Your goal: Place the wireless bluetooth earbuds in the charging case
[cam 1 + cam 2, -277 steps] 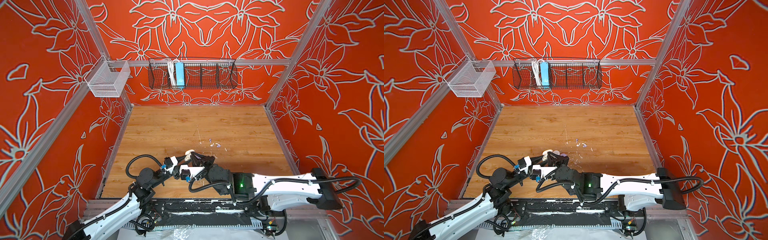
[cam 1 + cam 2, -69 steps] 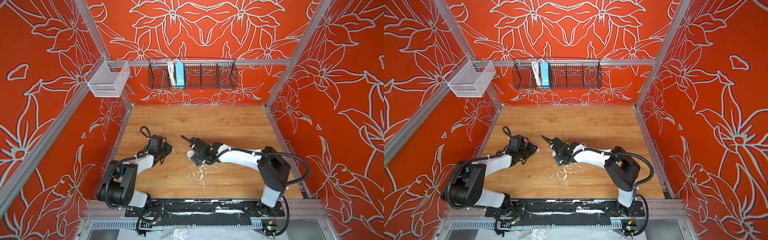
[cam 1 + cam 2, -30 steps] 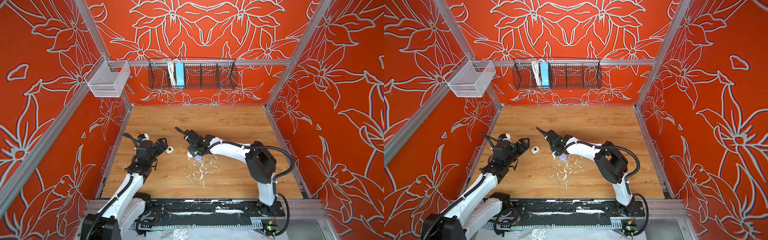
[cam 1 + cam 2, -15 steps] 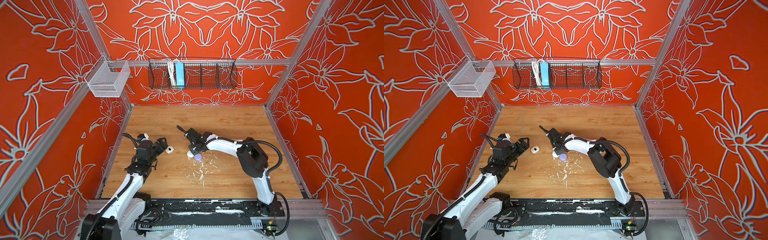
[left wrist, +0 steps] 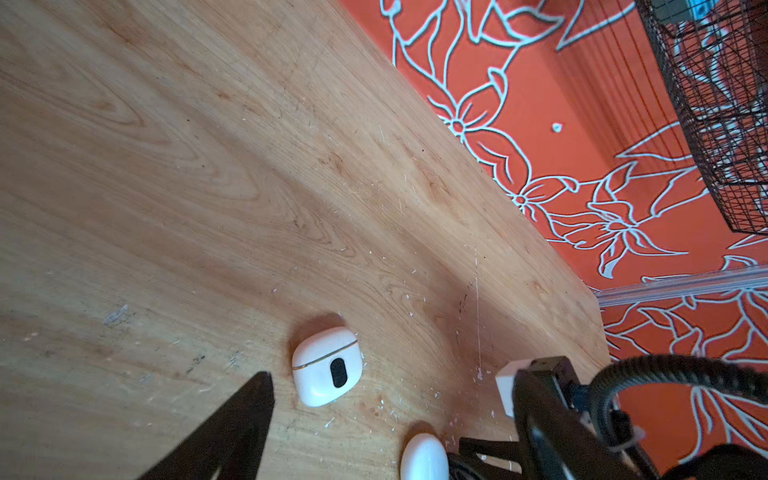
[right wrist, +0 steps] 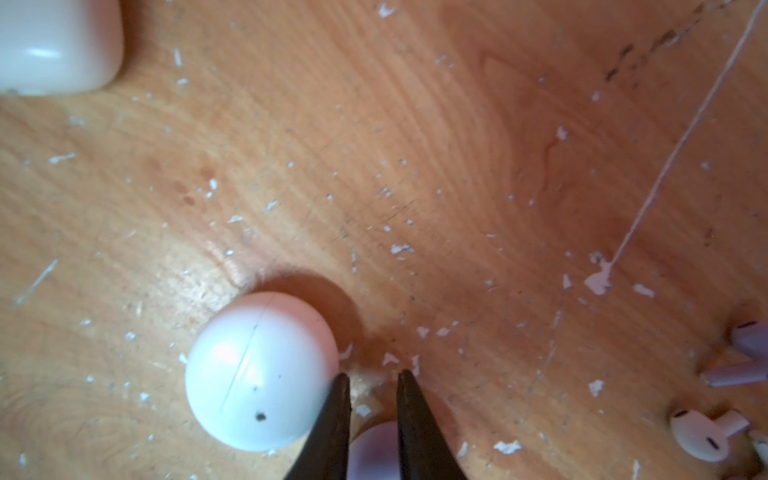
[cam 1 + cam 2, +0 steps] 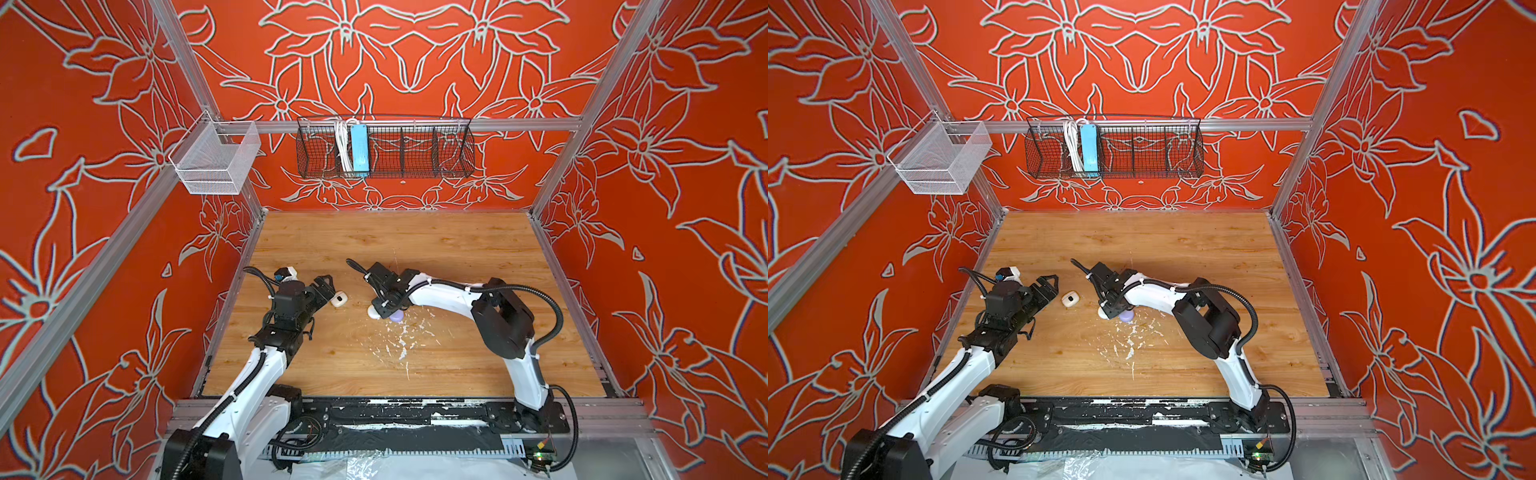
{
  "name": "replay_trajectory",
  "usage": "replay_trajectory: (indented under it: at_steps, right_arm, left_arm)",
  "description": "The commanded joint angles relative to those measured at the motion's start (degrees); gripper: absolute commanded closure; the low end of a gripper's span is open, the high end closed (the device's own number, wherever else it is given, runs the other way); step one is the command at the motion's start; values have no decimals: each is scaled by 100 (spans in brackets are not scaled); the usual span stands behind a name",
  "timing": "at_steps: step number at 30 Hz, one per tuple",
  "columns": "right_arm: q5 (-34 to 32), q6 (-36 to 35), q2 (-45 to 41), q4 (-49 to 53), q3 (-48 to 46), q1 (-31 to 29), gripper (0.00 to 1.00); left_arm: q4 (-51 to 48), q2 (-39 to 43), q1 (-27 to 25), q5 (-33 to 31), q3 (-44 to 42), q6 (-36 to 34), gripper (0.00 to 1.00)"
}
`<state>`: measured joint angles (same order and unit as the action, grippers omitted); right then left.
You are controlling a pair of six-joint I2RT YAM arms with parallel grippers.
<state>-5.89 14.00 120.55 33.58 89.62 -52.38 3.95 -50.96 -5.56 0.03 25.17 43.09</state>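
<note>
**Setting.** Booth with orange floral walls. The wooden tabletop is scuffed and strewn with white paint flecks.

**1. Right gripper**. The jaws are narrow, with a slim gap between the tips and nothing seen in it.

**2. Round white case**. The seam is closed. It lies against, or all but against, the outer side of one right jaw tip.

**3. Lavender case**. It sits beneath the right jaws and shows through their gap. Whether its lid is open cannot be told.

**4. Earbuds.** One white earbud and the lavender earbuds lie loose on the tabletop. They are well off to the side of the right jaws, opposite the round case. None is in a case.

**5. Left gripper**. The jaws are wide and empty.

**6. Square white case**. The lid is shut. It lies just beyond the left jaw tips, apart from them.

**Hazards, as judged:**
- No case shows open, so no bud can be seated yet. Pointed tips prying a smooth lid may slip off.
- The domed round case may skid or roll if the adjacent tip nudges it.
- The buds are tiny and stemmed, so an off-centre pinch could flick one away.
- White flecks resemble the white bud and could be mistaken for it.
- With mixed colours, a bud may be put into the wrong case.
</note>
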Motion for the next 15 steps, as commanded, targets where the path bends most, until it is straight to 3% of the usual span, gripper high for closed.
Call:
replay_trajectory:
  at_steps: [1, 6, 9, 15]
  right_arm:
    - [78, 151, -92, 173, -37, -159, 77]
    - [322, 250, -151, 20, -132, -354, 77]
    - [399, 268, -137, -109, -152, -469, 77]
    - [570, 290, -130, -282, -125, -606, 77]
  left_arm:
    - [81, 61, 29, -47, -38, 15, 11]
    - [97, 70, 33, -221, -120, 138, 10]
    - [-183, 148, 42, -935, -271, 620, 4]
    - [-722, 602, 38, -1926, -435, 1322, 5]
